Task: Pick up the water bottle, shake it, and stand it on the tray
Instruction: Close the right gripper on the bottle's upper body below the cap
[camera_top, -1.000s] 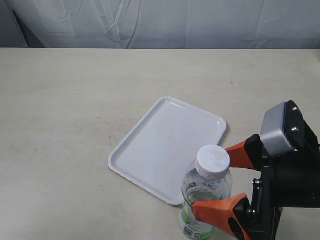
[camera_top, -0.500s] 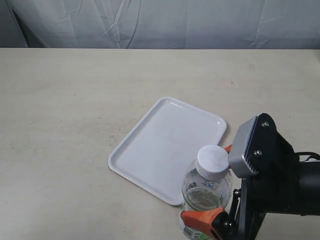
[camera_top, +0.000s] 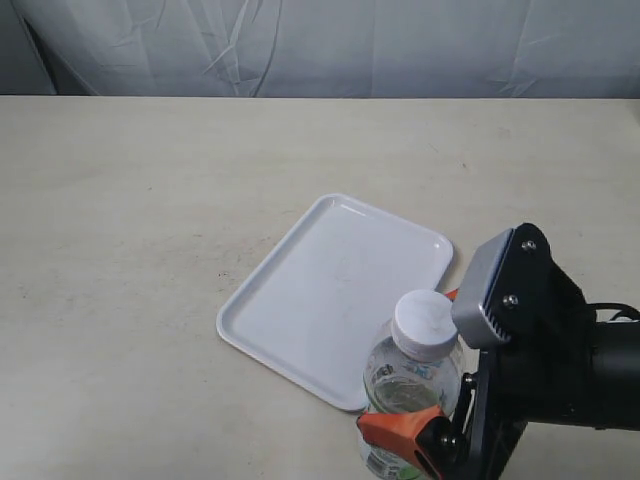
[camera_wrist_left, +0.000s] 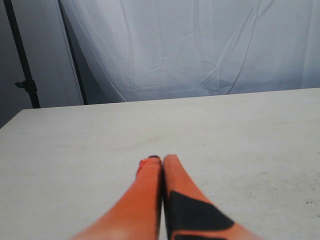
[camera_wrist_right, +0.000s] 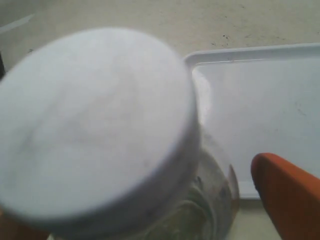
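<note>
A pale beige surface (camera_top: 130, 250) fills the exterior view, with a wrinkled whitish cloth (camera_top: 330, 45) hanging along its far edge.

On it lies the tray (camera_top: 262, 268), flat, white and rectangular with rounded corners and a low rim, set at a slant to the surface's edges. Only its plain white floor shows inside the rim. The right wrist view shows the same tray (camera_wrist_right: 260, 100), again with just its white floor.

The right arm's dark body (camera_top: 560, 370), with a grey plate on top, reaches in from the lower right. Its right hand (camera_top: 425, 365) straddles the water bottle (camera_top: 408, 375): one orange finger (camera_top: 395, 428) lies across the front of the bottle low down, and the other shows as a sliver behind the cap. In the right wrist view an orange finger (camera_wrist_right: 290, 195) stands just beside the bottle's shoulder with a thin strip of tray visible between them. I cannot tell whether the hand is pressing on the bottle.

The water bottle stands upright on the surface, off the tray and just beside its near corner. Its wall is clear with a white-and-green label. How full it is cannot be made out. The white screw cap (camera_wrist_right: 95, 125) is on.

The left hand (camera_wrist_left: 161, 159) is clenched, its orange fingers pressed together over the surface.
</note>
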